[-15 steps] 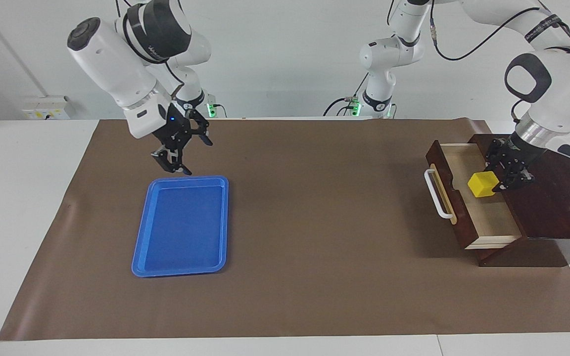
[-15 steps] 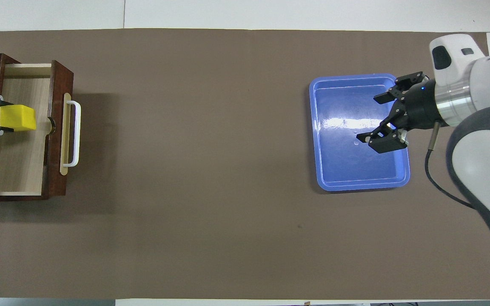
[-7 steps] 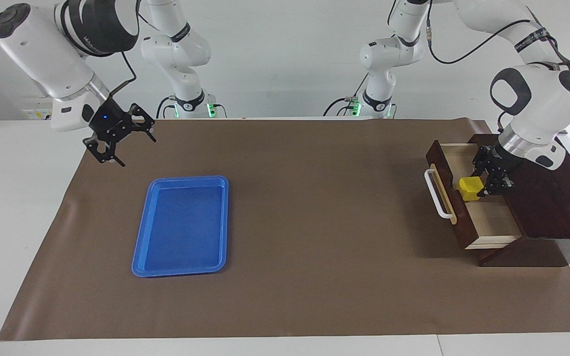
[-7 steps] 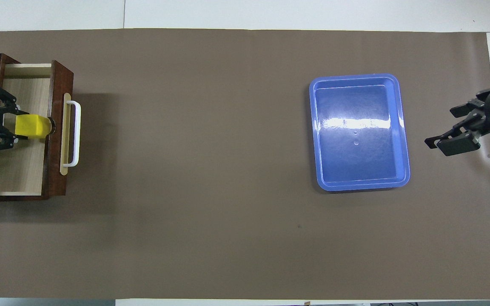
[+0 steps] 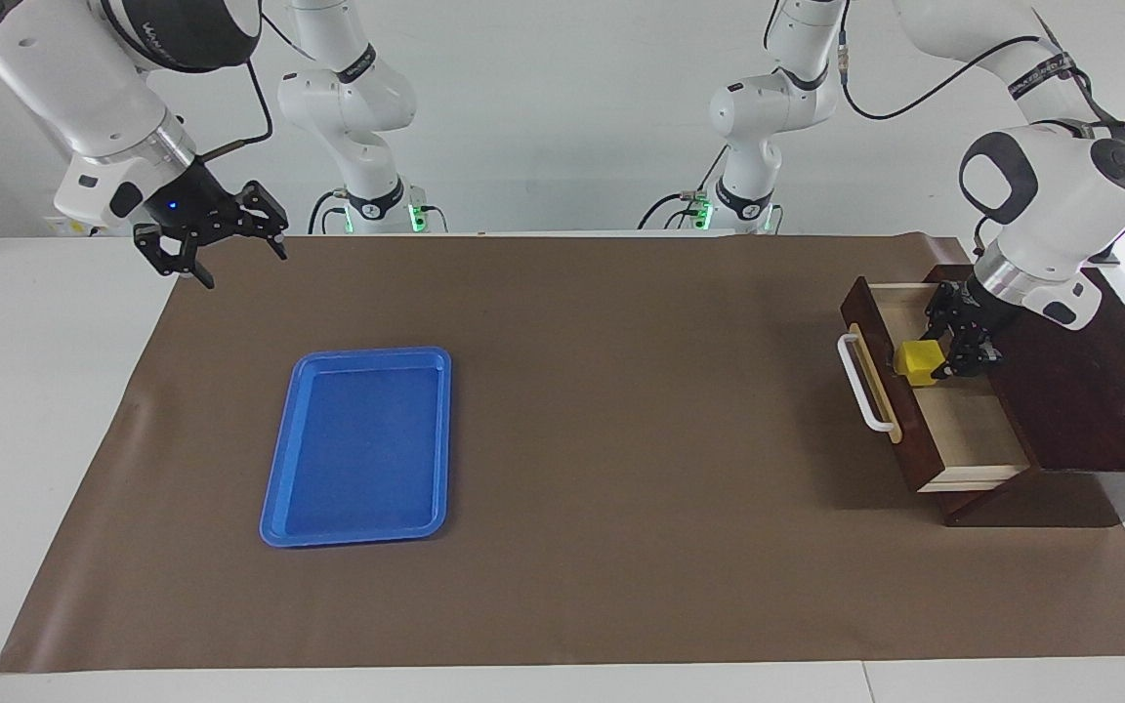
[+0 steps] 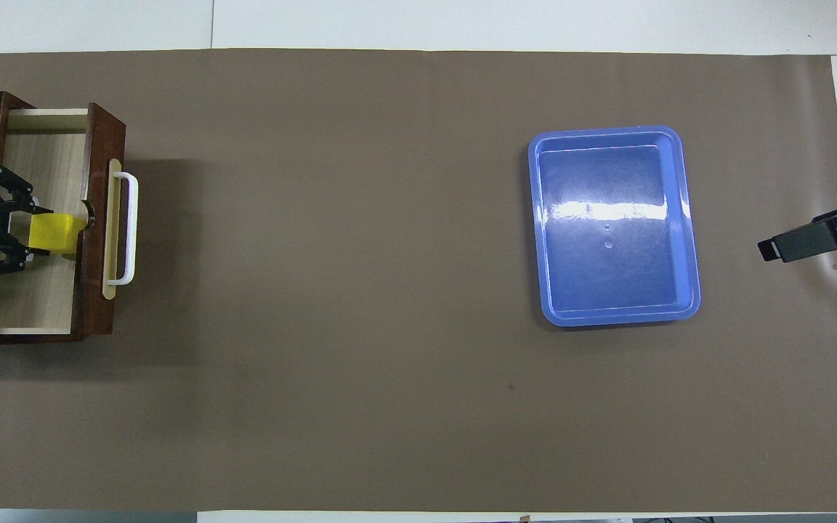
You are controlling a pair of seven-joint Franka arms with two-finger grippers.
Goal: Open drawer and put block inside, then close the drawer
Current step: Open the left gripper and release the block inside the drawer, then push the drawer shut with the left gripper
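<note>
We see the left end effector (image 5: 948, 353) pinching the block (image 5: 917, 358) low inside the open drawer (image 5: 953, 430), by its front panel (tight spot); releasing carelessly could tip it. The right end effector (image 5: 211, 239) waits spread over the surface's edge.

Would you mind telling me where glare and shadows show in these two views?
Overhead view: a white streak of glare crosses the tray floor, and a soft shadow lies on the mat in front of the drawer. Facing view: the tray shows no glare, and the drawer casts a shadow on the mat in front of it.
</note>
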